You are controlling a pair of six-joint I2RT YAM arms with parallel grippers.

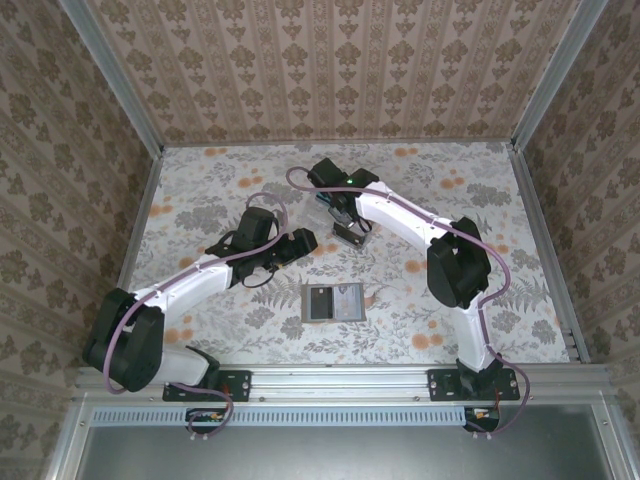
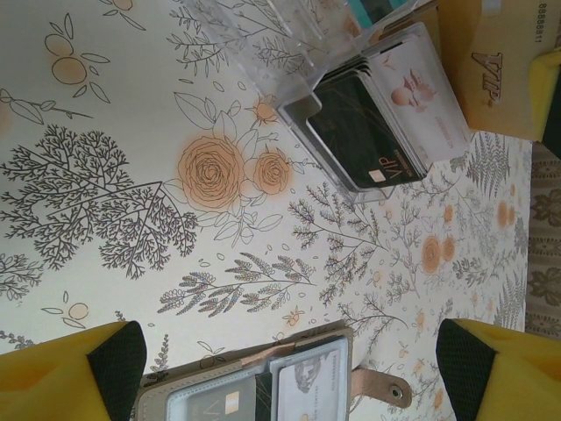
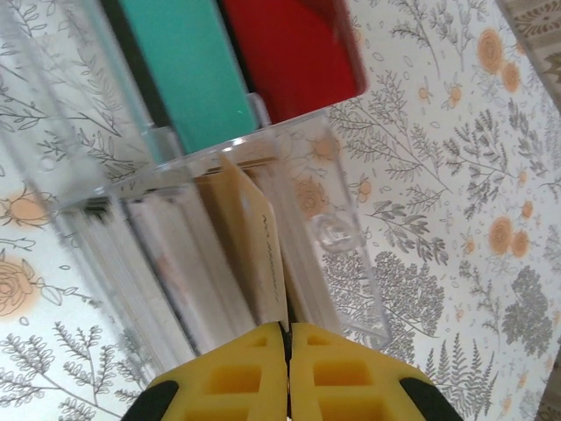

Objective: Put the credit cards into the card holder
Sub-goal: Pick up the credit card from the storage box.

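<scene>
1. Left claw [image 2: 289, 364] is spread wide, hanging in the air just beyond the card holder [image 2: 254, 390], which lies open on the counter [image 1: 200, 190].
2. Right claw [image 3: 287, 338] is pressed together on the edge of a tan card [image 3: 254, 254] standing in the clear rack [image 3: 342, 263], near the teal card [image 3: 188, 70] and red card [image 3: 298, 53].
3. The card looks light, stiff and slick, so I'd pinch the flat faces deeper or it'll probably pivot.

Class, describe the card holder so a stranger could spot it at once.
Find the floral table. Near the middle of its near edge lies the card holder, opened flat. Unlike the clear rack beyond it, it is grey-brown with a snap tab.
</scene>
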